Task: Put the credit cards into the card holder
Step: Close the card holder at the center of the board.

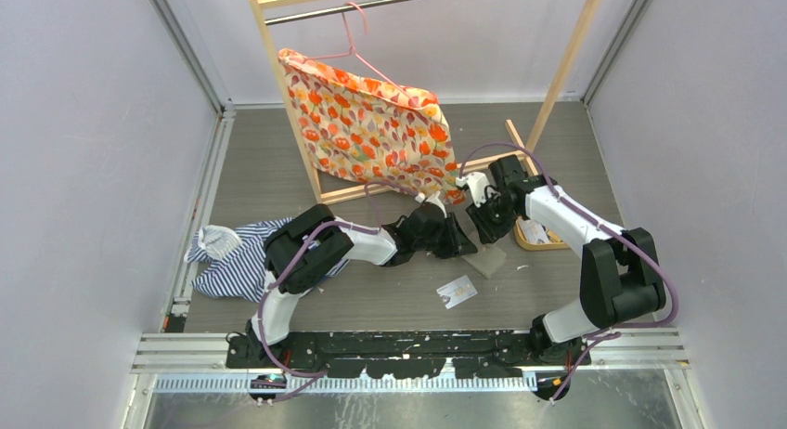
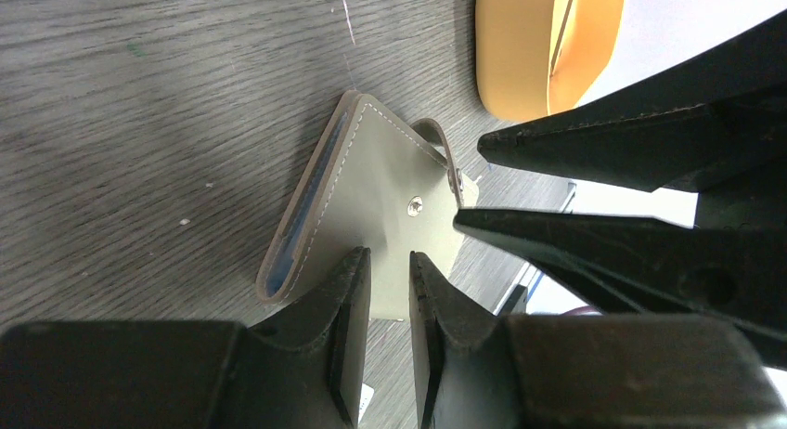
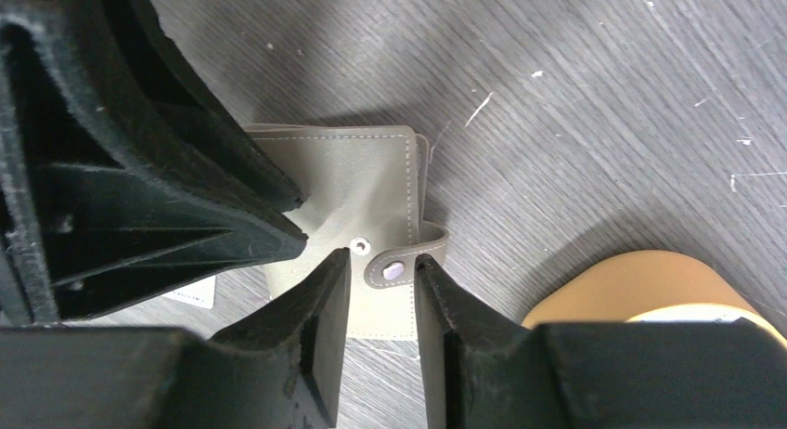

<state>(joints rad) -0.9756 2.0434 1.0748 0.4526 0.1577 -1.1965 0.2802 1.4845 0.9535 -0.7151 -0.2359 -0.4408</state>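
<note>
On table: one card holder (image 3: 357, 215), left jaws parted over it; right jaws parted astride snap tab (image 3: 401, 265).

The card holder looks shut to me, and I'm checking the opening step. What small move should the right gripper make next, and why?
Probably close the right gripper on the snap tab and fold it back to open the holder. Its fingers straddle the tab without pinching it. The card holder lies folded on the table, with the left gripper's fingers parted over it.
</note>
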